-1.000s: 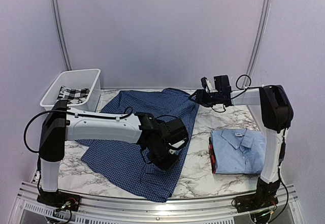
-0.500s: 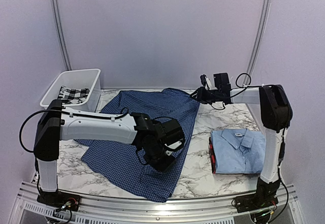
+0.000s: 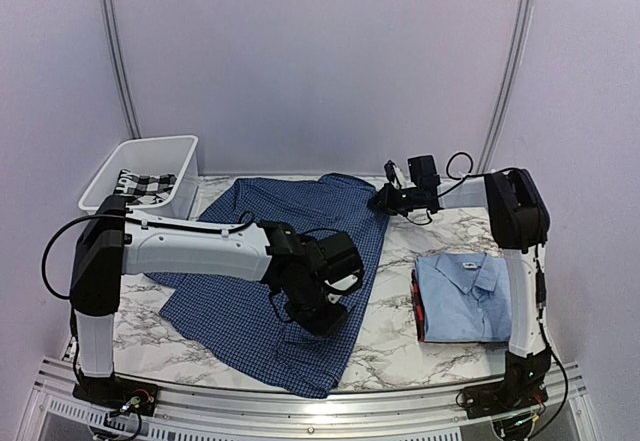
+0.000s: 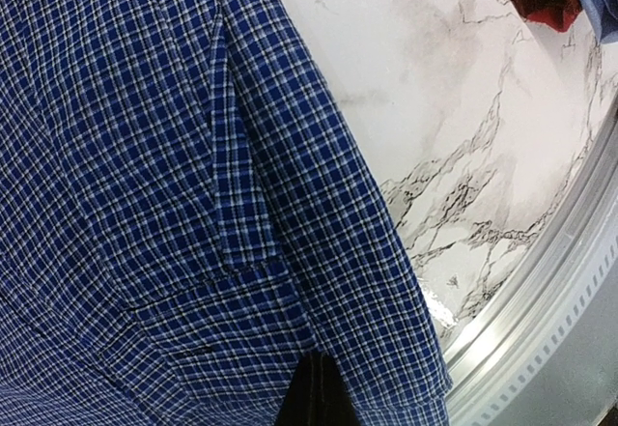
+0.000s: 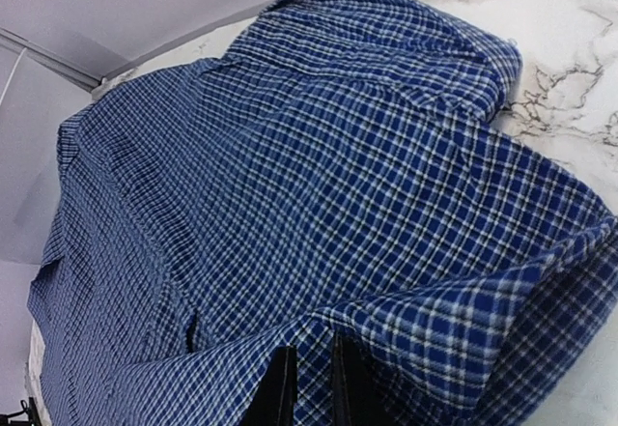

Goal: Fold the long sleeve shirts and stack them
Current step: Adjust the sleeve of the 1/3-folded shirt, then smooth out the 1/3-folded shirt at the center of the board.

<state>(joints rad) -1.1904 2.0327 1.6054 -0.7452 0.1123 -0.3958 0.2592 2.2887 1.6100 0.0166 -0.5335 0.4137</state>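
The dark blue shirt [image 3: 240, 321] lies spread on the marble table [image 3: 400, 333]. Its long axis runs from the hem at the near edge to the collar at the far edge, leaning slightly right. The left claw [image 3: 325, 313] is clenched on the cloth near the hem, and its fingertips show uncovered on top of the checked fabric. To the right, well apart, the light blue shirt [image 3: 475, 301] lies folded with its collar pointing away. Its white neck label is too small to read, and a red item [image 3: 416, 306] shows at its left side. Farther back, the right claw [image 3: 383, 202] pinches the dark shirt's far right edge. A white bin [image 3: 150, 146] sits far left.
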